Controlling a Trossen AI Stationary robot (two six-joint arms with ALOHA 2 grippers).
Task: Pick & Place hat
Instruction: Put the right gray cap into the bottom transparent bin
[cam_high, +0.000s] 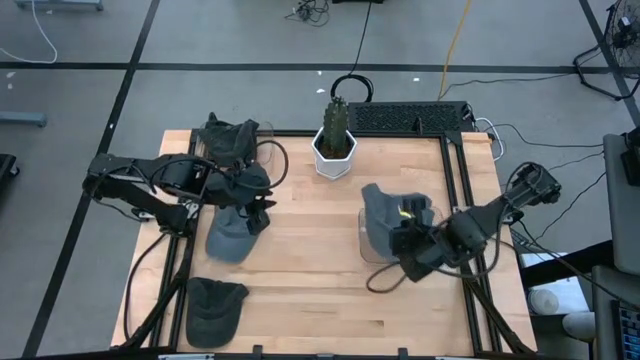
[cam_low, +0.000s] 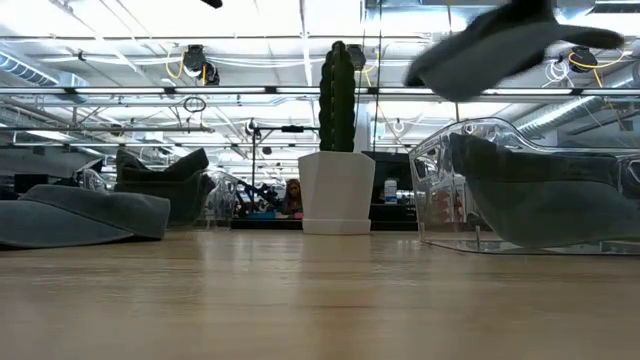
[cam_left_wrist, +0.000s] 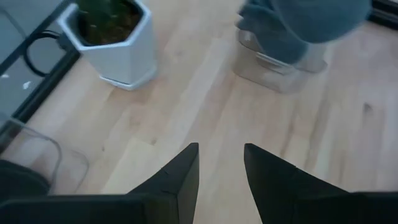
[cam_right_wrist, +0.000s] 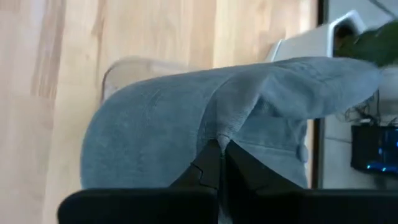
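Observation:
A blue-grey hat (cam_high: 380, 210) hangs in the air over a clear stand (cam_high: 368, 250) on the table's right half. My right gripper (cam_high: 408, 235) is shut on it. The low view shows the hat (cam_low: 500, 45) high above the stand (cam_low: 440, 180). My left gripper (cam_high: 258, 218) hovers open over the table's left half, beside a grey hat (cam_high: 228, 240) lying on the wood. Nothing is between its fingers (cam_left_wrist: 186, 174) in the left wrist view. My right gripper pinches a raised fold of cloth on the hat's crown (cam_right_wrist: 217, 134) between its two fingers. The fingers slant down at it from the table's right side. The hat is lifted clear of the stand and tilted, and the cloth puckers toward the fingertips.
A cactus in a white pot (cam_high: 335, 145) stands at the far middle. A dark hat sits on a second clear stand (cam_high: 230, 140) at the far left. Another dark hat (cam_high: 215, 305) lies near the left front corner. In the low view a grey shape (cam_low: 540, 195) shows within the right stand.

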